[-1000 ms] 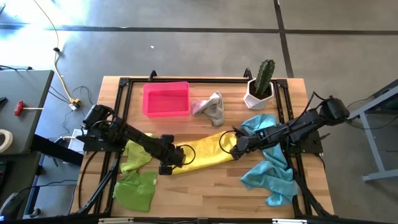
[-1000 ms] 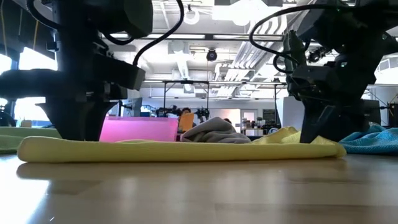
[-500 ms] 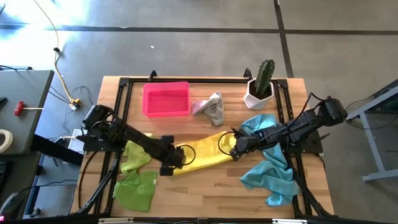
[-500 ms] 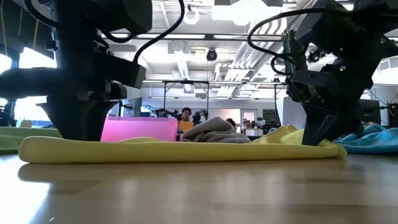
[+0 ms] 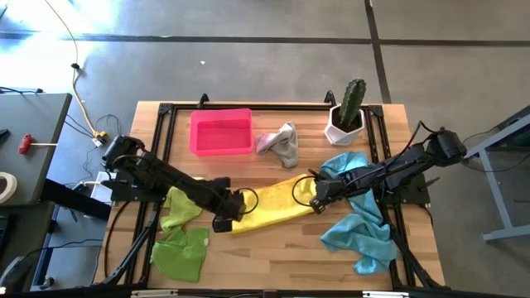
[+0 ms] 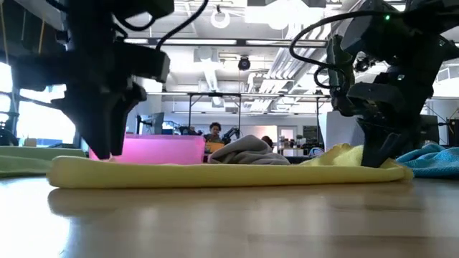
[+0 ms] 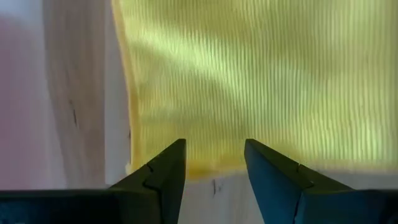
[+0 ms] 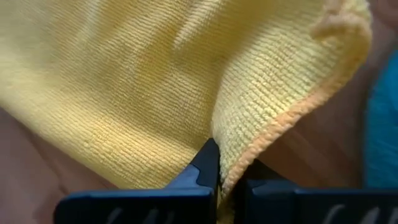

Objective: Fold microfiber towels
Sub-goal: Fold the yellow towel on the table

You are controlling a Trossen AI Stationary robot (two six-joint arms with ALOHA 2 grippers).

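Across the middle of the table the yellow microfiber towel (image 5: 269, 207) lies as a long band, its long axis running between the two arms. At its far end the right gripper (image 5: 316, 199) is pinched tight on the hem. The left gripper (image 5: 222, 222) stands over the near end, jaws parted, the edge below them and not gripped. Judging from this, the fold needs the right gripper to move its end next.
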